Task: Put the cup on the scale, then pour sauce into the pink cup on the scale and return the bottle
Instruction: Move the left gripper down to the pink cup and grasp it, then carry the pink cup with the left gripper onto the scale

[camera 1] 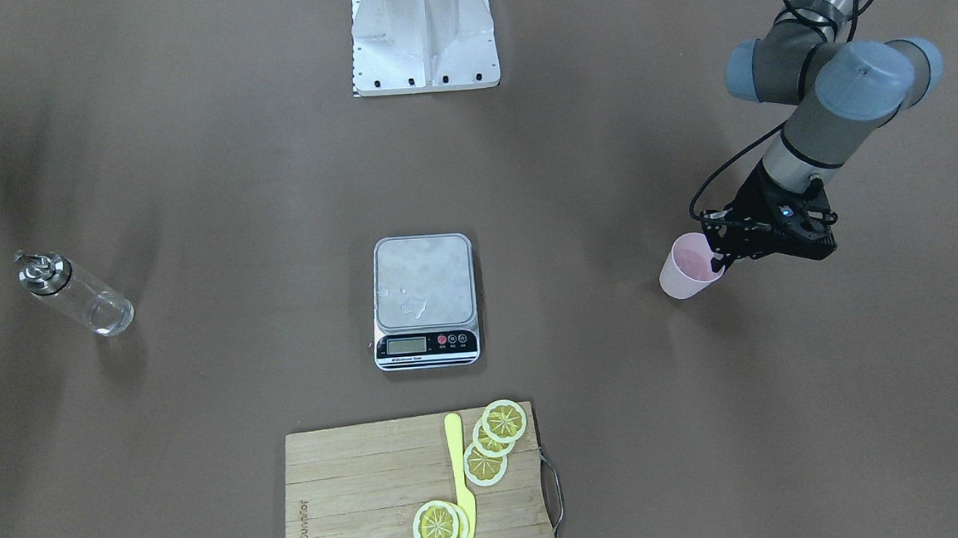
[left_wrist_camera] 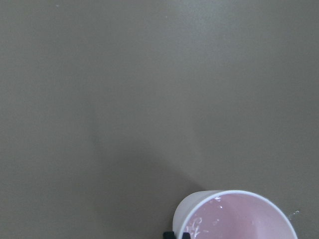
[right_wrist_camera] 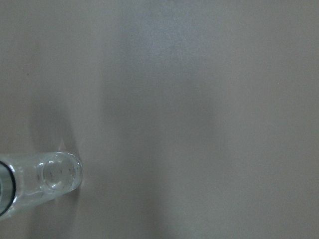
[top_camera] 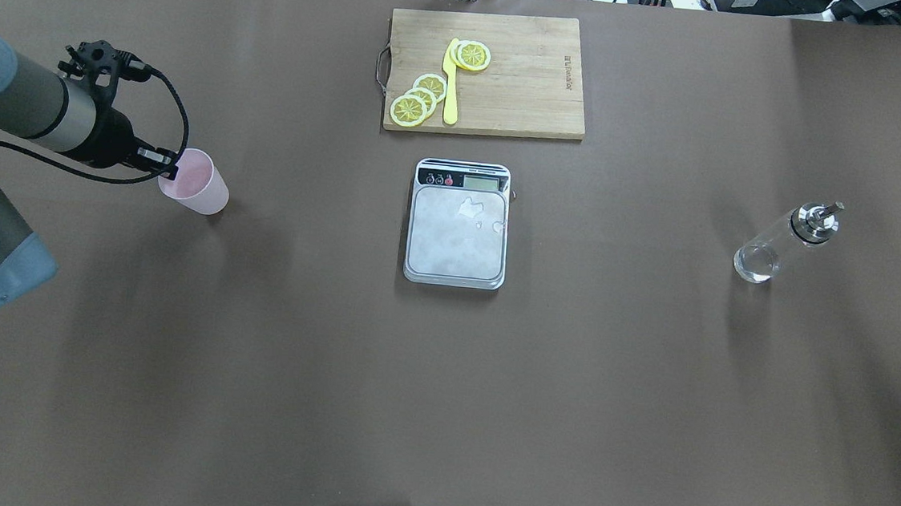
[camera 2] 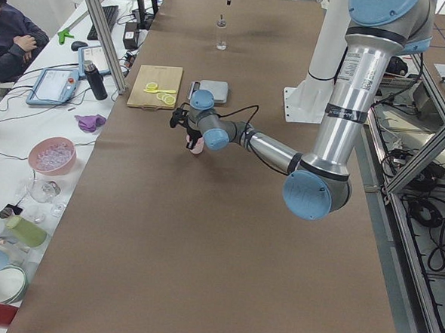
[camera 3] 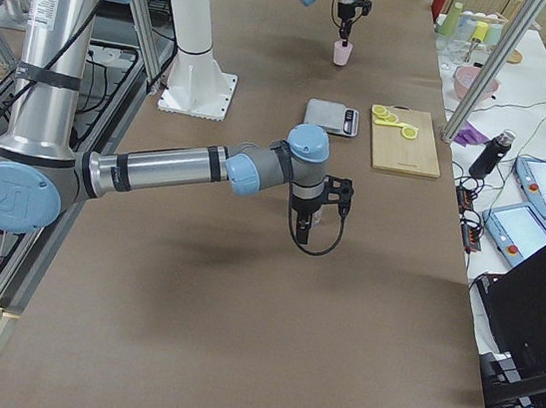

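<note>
Two claws: left claw [camera 1: 722, 264] at cup [camera 1: 685, 271] rim, right claw [camera 3: 302, 236] near bottle [camera 1: 81, 293]; whether either pinches, I cannot tell.
Scale [camera 1: 424, 281]: middle of table [camera 1: 204, 402], well apart from both.

The front-facing camera stands across the table [camera 1: 192, 195] from the robot and looks steeply down: base plate [camera 1: 424, 56] at 12 o'clock, cutting board [camera 1: 360, 501] at 6, scale [camera 1: 424, 281] in the middle. The overhead camera looks forward and down from behind the robot, so the same tabletop shows turned half round. The cup [camera 1: 687, 269] goes from 3 o'clock to 9 and the bottle [camera 1: 81, 295] from 9 to 3.

The two side cameras sit high and far back at the table's ends and look along it. One has the left arm [camera 2: 337, 143] near, the other the right arm [camera 3: 157, 164].

Both wrist cameras look down from close range. The left shows the cup's rim at 5 o'clock, the right the bottle at 8.
</note>
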Robot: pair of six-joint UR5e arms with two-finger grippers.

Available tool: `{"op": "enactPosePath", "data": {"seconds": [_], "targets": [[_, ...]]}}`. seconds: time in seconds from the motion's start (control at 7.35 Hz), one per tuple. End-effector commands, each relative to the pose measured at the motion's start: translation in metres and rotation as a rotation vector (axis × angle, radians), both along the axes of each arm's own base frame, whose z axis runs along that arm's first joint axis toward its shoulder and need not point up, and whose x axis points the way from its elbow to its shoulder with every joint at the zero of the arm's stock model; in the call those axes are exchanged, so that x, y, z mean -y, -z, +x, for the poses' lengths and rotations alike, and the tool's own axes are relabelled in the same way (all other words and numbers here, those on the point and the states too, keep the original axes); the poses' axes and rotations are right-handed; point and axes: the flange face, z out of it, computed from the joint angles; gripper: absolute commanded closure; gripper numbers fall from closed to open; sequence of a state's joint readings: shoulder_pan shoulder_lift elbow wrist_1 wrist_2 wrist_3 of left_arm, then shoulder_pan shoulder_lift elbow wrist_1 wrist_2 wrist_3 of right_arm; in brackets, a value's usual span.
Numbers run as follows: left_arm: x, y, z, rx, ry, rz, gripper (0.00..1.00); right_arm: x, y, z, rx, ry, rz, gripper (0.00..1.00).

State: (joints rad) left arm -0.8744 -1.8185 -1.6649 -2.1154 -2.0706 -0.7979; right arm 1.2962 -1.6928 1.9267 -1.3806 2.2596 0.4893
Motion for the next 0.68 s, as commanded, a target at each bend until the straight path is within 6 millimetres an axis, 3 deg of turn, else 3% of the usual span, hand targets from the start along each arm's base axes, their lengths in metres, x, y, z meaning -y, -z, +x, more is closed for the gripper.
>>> {"op": "enactPosePath", "data": {"seconds": [0.0,0.14,0.54], "targets": [[0.006,0.059,0.006,-0.010,0.016,-0.022,1.00,0.000,0.000,0.000,0.000,0.000,0.001,0.00],[0.016,0.110,0.017,-0.017,0.051,-0.075,1.00,0.000,0.000,0.000,0.001,0.001,-0.001,0.00],[-0.021,0.221,0.119,0.006,0.067,-0.160,1.00,0.000,0.000,0.000,0.001,0.001,-0.001,0.00]]}}
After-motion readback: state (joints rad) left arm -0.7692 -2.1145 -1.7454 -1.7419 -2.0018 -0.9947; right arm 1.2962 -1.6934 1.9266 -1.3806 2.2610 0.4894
